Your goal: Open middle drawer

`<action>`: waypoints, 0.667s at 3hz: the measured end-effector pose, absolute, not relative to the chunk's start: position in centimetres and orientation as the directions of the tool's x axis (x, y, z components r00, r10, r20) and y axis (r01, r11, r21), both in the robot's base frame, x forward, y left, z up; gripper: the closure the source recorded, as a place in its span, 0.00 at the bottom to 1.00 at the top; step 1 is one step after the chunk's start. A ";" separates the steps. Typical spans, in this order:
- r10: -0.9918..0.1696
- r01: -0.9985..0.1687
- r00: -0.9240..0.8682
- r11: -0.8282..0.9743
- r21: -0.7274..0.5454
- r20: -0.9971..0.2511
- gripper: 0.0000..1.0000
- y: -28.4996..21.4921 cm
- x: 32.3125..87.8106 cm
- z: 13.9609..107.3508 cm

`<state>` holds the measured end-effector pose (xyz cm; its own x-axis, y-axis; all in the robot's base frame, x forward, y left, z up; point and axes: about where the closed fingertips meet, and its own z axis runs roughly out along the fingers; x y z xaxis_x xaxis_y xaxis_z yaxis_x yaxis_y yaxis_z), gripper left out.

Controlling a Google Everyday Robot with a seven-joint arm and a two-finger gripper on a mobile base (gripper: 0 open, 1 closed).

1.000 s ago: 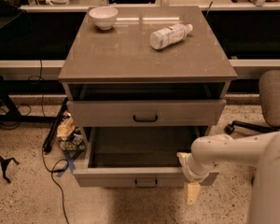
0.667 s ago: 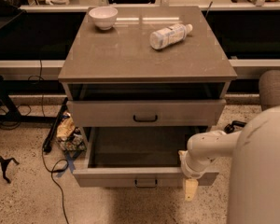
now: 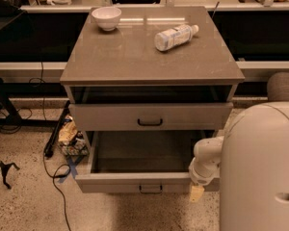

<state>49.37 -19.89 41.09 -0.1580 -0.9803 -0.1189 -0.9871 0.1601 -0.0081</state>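
Observation:
The middle drawer point(image 3: 149, 181) is the low grey-beige front with a small dark bar handle point(image 3: 150, 188). It stands pulled well out, and its dark inside looks bare. My gripper point(image 3: 196, 192) hangs at the end of the white arm point(image 3: 205, 161), pointing down just off the drawer's front right corner. It holds nothing that I can see. The taller drawer front point(image 3: 149, 116) above sits a little way out under the cabinet top point(image 3: 135, 52).
A white bowl point(image 3: 106, 17) and a lying plastic bottle point(image 3: 176, 36) rest on the cabinet top. My own white body point(image 3: 262, 172) fills the lower right. Cables, a dark stand point(image 3: 2, 167) and a pile of packets point(image 3: 70, 136) lie on the floor to the left.
My body has come further into the right of the view and the arm has drawn back slightly to the right. The drawers have not moved.

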 end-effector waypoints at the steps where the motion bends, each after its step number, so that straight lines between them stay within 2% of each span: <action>1: -0.970 -0.978 -0.208 0.210 -0.007 -0.123 0.48 -20.8 48.0 41.1; 2: -0.962 -0.970 -0.240 0.243 -0.008 -0.130 0.72 -21.4 46.3 41.3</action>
<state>46.29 -21.40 41.26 -0.2397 -0.9621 -0.1302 -0.9700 0.2428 -0.0080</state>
